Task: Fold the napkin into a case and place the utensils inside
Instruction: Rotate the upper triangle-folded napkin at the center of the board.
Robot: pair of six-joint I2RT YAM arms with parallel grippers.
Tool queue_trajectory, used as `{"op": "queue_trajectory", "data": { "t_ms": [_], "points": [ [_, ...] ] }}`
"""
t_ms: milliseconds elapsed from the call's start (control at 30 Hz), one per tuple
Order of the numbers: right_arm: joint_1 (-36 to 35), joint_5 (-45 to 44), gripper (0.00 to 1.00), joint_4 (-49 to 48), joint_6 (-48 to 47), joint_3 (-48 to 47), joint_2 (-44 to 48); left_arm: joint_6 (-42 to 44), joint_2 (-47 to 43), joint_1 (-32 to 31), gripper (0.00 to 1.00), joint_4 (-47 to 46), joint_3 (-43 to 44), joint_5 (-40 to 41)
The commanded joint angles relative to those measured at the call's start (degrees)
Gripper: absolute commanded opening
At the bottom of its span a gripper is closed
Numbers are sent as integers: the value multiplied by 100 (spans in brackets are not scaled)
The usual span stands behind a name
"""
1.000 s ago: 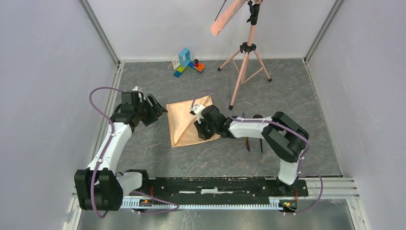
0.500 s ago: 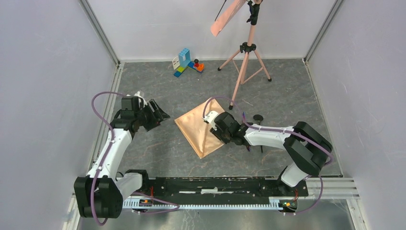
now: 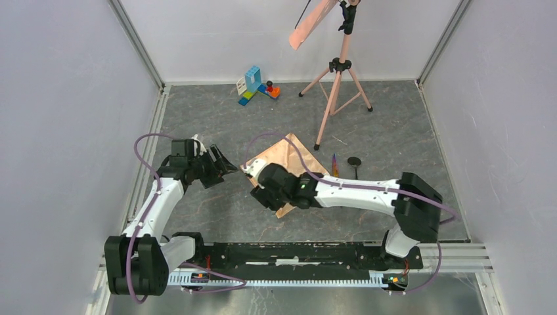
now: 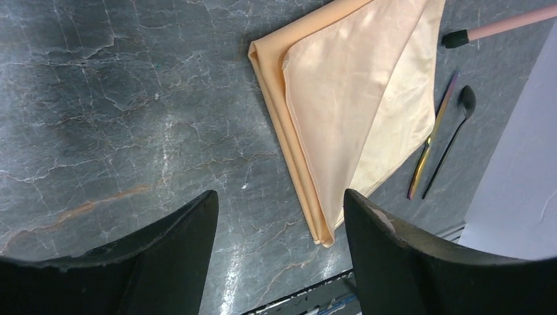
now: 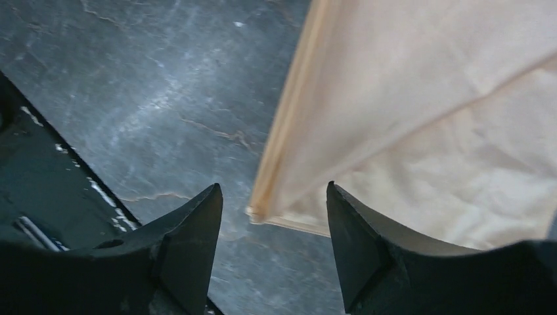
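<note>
The peach-tan napkin lies folded in flat layers on the grey floor, and no narrow case shows. My right gripper is open just above the napkin's near corner, which rests between the fingers, touching neither. My left gripper is open over bare floor to the left of the napkin. The utensils lie right of the cloth: an iridescent purple-gold piece and a thin black spoon.
A pink tripod stands behind the napkin, one foot close to its far edge. Toy blocks sit at the back. The black base rail runs along the near edge, with walls on both sides.
The right gripper has opened and let the napkin go, then swung left to the napkin's near corner. The napkin now lies turned and further right. The left gripper edged right.
</note>
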State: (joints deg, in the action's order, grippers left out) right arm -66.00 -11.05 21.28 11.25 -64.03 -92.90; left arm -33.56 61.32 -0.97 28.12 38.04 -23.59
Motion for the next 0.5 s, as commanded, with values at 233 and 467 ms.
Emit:
{"op": "queue_trajectory", "data": {
  "t_ms": [233,467],
  "points": [
    [-234,-261,57,743,938,-953,-1021,198,336,36,77,-139,245,-353],
    [-247,-204,47,772,981,-1108,-1273,226,327,45,77,-165,232,-533]
  ]
}}
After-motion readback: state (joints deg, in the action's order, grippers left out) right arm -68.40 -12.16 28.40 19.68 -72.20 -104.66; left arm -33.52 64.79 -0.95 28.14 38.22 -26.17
